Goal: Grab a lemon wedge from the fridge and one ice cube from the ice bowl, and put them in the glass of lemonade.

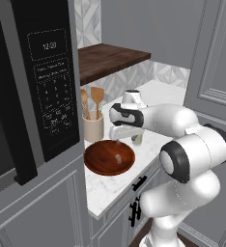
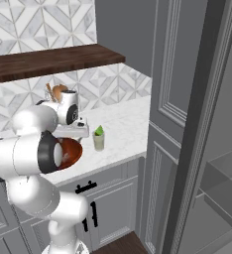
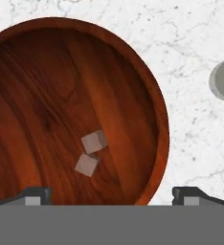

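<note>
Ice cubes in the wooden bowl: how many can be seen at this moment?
2. Both lie on the floor of the ice bowl, right of its middle in the hand view: one ice cube and a second cube just below it, corners nearly touching. None seems hidden.

Reddish-brown ice bowl (image 3: 47, 72), white-veined marble counter (image 3: 195, 129)

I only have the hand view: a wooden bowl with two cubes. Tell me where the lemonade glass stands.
Observer: The glass of lemonade stands on the counter, to the right of the ice bowl.
Operator: Report whether the lemon is in yet.
Observer: A green lemon wedge already sits at the glass's mouth.
Operator: Name what's behind the bowl.
Observer: A beige crock holding wooden spatulas, toward the wall.
</note>
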